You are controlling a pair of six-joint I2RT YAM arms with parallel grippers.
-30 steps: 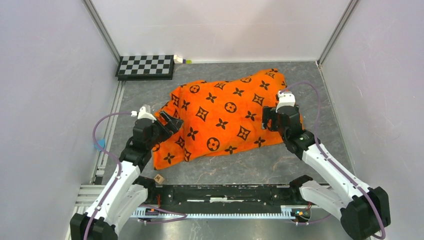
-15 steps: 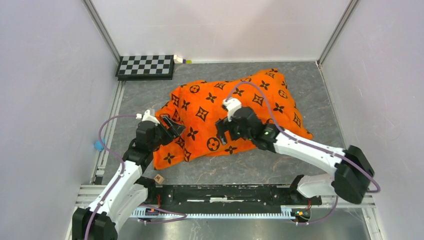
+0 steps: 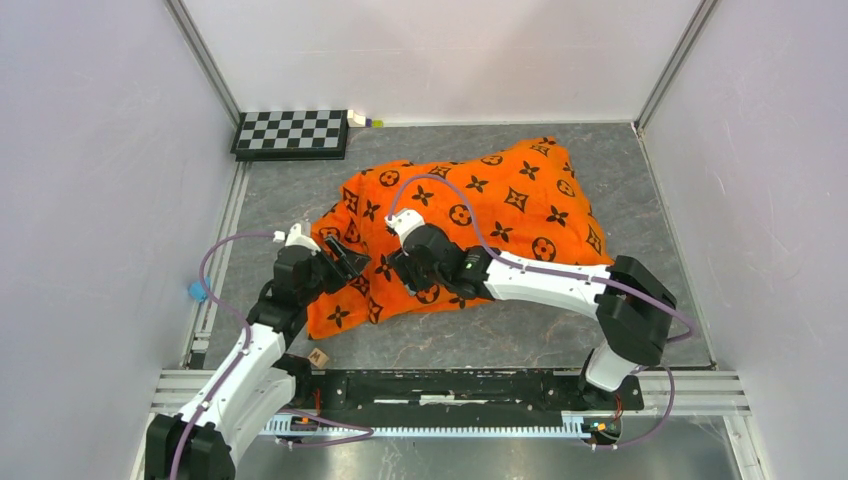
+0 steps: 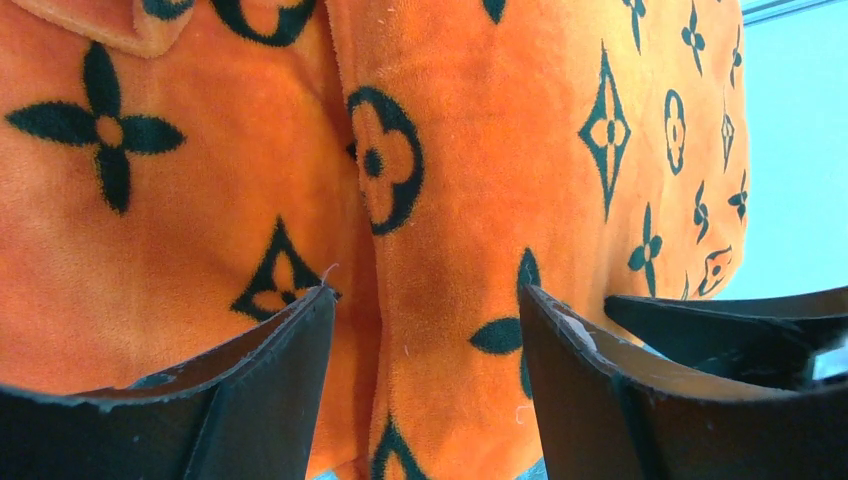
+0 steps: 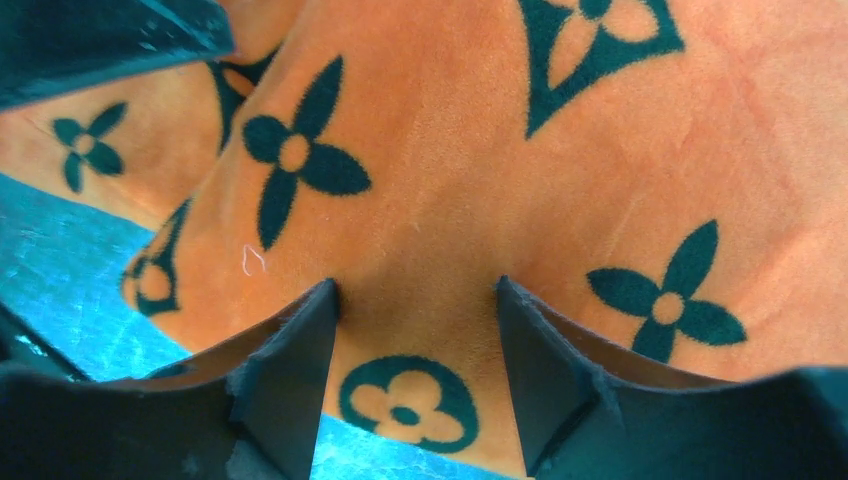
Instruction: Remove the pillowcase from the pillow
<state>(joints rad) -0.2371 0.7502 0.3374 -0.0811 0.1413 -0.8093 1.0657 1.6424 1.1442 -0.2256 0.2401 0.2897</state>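
The orange pillowcase (image 3: 470, 215) with black motifs lies across the middle of the floor and covers the pillow, which is hidden. My left gripper (image 3: 350, 262) is at the pillowcase's left front edge. In the left wrist view it (image 4: 425, 300) is open, with a vertical fold of the pillowcase (image 4: 450, 180) between the fingers. My right gripper (image 3: 403, 272) reaches across to the front left part, close to the left gripper. In the right wrist view it (image 5: 415, 290) is open, fingertips pressed into the pillowcase (image 5: 450, 150) near its lower edge.
A checkerboard (image 3: 290, 132) and a small white-green object (image 3: 362, 121) lie at the back left. A small wooden block (image 3: 318, 357) sits by the left arm's base, and a blue item (image 3: 198, 291) by the left wall. Walls enclose three sides.
My right arm has swung from the pillowcase's right end leftward across its front to beside the left gripper. The left gripper has shifted slightly toward the fabric. The pillowcase's right end has not moved.
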